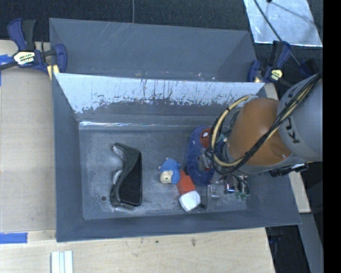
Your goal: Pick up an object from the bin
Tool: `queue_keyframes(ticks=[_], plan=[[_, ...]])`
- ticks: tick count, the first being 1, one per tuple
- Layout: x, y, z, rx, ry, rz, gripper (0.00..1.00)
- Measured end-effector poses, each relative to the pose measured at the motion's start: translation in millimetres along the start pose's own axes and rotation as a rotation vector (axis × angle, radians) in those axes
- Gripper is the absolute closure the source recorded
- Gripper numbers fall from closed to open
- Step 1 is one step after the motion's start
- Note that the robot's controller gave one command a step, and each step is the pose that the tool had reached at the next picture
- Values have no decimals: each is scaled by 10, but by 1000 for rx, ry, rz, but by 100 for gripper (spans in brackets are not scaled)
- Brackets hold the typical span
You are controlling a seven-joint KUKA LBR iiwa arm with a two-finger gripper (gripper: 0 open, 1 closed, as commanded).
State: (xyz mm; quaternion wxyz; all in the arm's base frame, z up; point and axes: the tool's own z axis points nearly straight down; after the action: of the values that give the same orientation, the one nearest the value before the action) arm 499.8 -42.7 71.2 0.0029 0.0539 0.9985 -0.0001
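My gripper (211, 191) is low in the bin's front right part, under the arm's orange cover. Right beside it on its left lie a small white lump (189, 201) and an orange-red piece (186, 182), both touching or nearly touching it. A blue thing (193, 155) with a red part at its far end (206, 135) lies just behind the gripper, partly hidden by the arm. A little further left sits a small blue and yellow toy (169, 172).
A black curved thing like a pair of goggles (129, 178) lies at the left of the bin floor. The arm and its cables cover the bin's right side.
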Motion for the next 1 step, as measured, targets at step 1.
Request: queue_keyframes(ticks=[1], plan=[[-121, 649, -11, -1, -3, -86, 0]])
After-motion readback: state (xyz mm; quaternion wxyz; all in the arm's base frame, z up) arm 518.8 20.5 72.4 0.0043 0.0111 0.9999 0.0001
